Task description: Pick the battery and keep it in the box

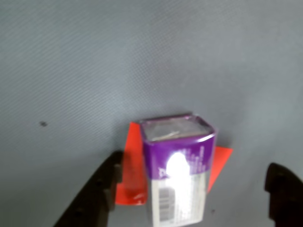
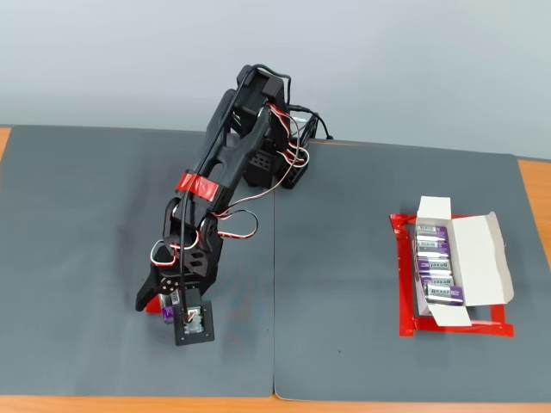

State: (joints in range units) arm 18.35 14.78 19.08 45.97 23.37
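In the wrist view the battery (image 1: pixel 177 170) fills the lower middle: a purple block with a silver-white lower face that carries a barcode, and faint pale print on the purple band that glare washes out, so no brand or word can be read. Its long axis runs from the bottom edge of that view up and away, with the clear-wrapped end cap farthest from the camera. It rests on a flat red tape patch (image 1: pixel 135 177) stuck to the grey mat (image 1: pixel 94 61). The tool (image 1: pixel 191 189) is spread wide, one dark finger low on the left and the other low on the right, and the battery lies between them, apart from both, nearer the left finger.

In the fixed view the tool (image 2: pixel 170 303) is down at the mat on the left half of the bench (image 2: pixel 534 185), with a sliver of purple showing at its tips. The black arm (image 2: pixel 228 168) has a red tape band and red and white wires. Well apart to the right, the box (image 2: pixel 478 258) lies open inside a red tape outline (image 2: pixel 405 284), holding a row of five batteries (image 2: pixel 437 262) whose labels are too small to read
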